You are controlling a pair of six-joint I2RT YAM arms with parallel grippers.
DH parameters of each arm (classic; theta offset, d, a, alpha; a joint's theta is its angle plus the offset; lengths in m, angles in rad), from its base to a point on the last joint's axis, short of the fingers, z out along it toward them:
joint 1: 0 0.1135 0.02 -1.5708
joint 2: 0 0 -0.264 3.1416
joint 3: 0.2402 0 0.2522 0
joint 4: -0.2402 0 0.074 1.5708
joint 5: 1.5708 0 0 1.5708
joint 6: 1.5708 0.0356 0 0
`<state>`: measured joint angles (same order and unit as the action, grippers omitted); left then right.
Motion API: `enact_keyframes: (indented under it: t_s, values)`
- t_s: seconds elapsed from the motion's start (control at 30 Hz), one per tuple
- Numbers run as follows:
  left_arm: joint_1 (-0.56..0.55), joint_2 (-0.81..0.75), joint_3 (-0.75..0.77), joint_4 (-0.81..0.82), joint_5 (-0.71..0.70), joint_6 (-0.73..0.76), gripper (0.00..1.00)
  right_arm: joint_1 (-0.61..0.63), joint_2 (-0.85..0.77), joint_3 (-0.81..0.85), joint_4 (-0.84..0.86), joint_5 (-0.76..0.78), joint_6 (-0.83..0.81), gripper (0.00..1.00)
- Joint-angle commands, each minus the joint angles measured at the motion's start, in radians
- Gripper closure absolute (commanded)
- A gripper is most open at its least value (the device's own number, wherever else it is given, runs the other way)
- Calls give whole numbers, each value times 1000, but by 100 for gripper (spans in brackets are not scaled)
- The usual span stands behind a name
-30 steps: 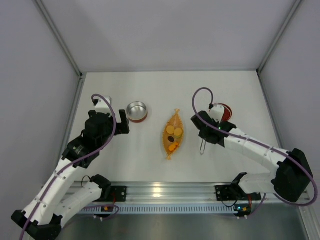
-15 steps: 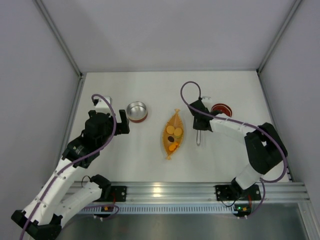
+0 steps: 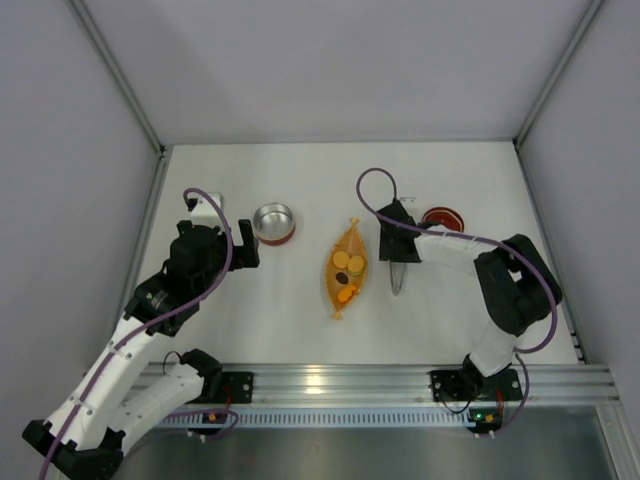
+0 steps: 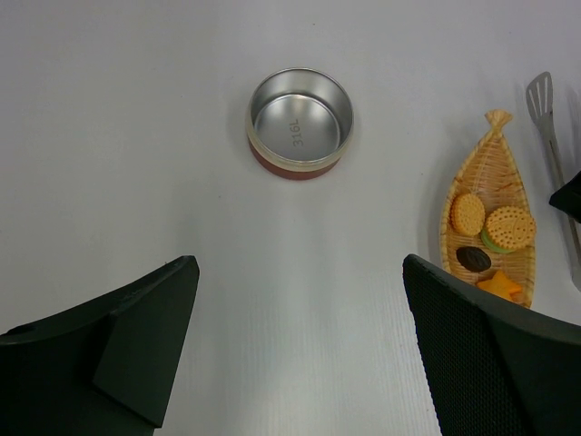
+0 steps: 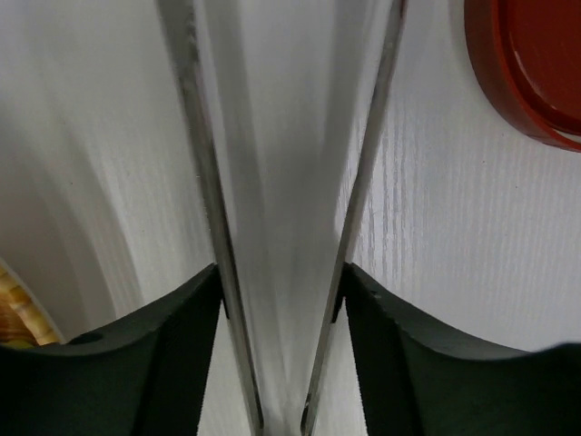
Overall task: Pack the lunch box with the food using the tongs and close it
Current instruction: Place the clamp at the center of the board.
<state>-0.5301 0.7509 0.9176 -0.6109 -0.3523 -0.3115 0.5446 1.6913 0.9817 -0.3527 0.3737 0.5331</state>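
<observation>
The lunch box (image 3: 273, 222) stands open left of centre, silver inside with a red wall, and shows again in the left wrist view (image 4: 300, 123). Its red lid (image 3: 443, 219) lies at the right (image 5: 536, 64). The food (image 3: 347, 268) sits in an orange leaf-shaped tray (image 4: 490, 173). The tongs (image 3: 398, 274) lie between tray and lid. My right gripper (image 3: 398, 248) straddles them, each finger pressed against one silver arm (image 5: 201, 182); the right gripper (image 5: 281, 272) is partly open and still opening. My left gripper (image 3: 243, 243) hangs open and empty near the box (image 4: 300, 272).
White walls close the table at the back and on both sides. An aluminium rail (image 3: 330, 380) with the arm bases runs along the near edge. The tray lies close to the left of the tongs.
The right arm has folded inward and its gripper has come down onto the tongs. The jaws have widened with the tong arms spreading between them. The left arm has stayed still.
</observation>
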Motion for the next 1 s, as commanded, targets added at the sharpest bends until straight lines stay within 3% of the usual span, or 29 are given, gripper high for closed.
enact_keyframes:
  t_s: [0.0,0.13,0.17,0.2,0.63,0.77,0.97]
  values:
    - [2,1,-10,34,15,5,1,-9,13,-6,54,1,-2,43]
    - [2,-1,-11,31,18,5,1,-9,-1,-28,67,-7,4,17]
    - [4,-1,-10,31,18,5,1,-9,-5,-35,67,-7,5,2]
    - [2,-1,-11,33,18,5,1,-9,-16,-41,70,-15,8,1]
    - [2,2,-11,31,24,5,1,-8,-44,-152,130,-48,111,1]
    - [4,4,-11,31,26,5,1,-5,-32,-144,129,-45,116,9]
    - [2,4,-10,31,24,5,1,41,2,-121,97,-4,113,13]
